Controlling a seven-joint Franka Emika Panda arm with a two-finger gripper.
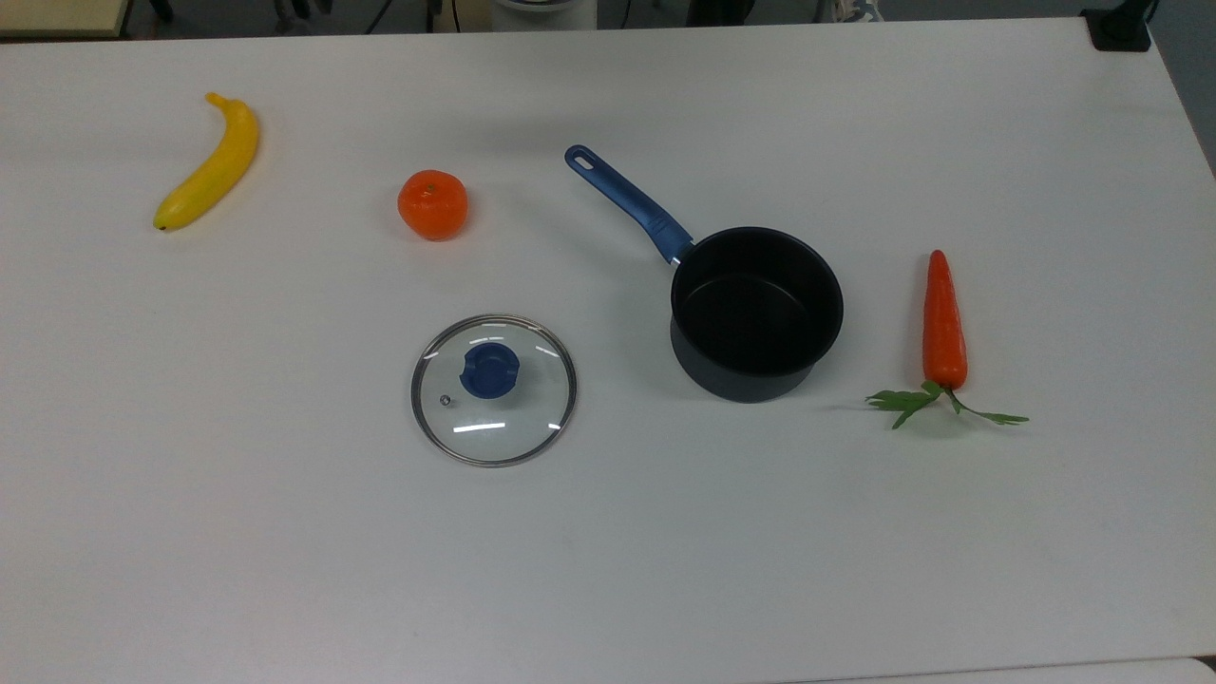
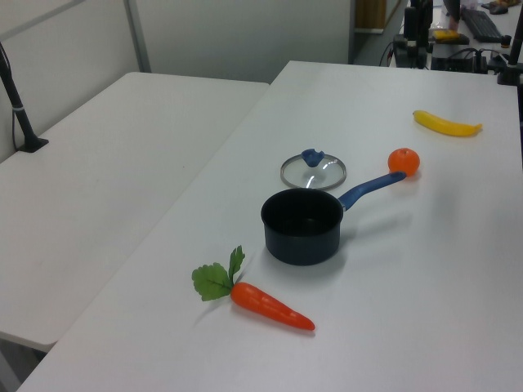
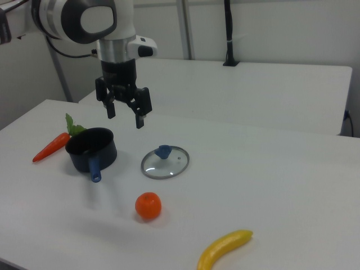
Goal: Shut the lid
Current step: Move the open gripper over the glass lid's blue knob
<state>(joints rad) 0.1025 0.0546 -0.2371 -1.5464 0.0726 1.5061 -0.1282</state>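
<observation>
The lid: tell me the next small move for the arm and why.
Probably lower the end effector, fingers open, toward the blue knob of the lid. In the right view it hangs above the table, empty, between the saucepan and the lid. The lid lies flat on the table, apart from the open saucepan, so it has to be gripped before it can cover the pan.

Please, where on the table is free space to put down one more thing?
The table is bare along the top view's bottom edge, below the lid and saucepan. Things crowd the middle band: lid, saucepan, carrot.
</observation>
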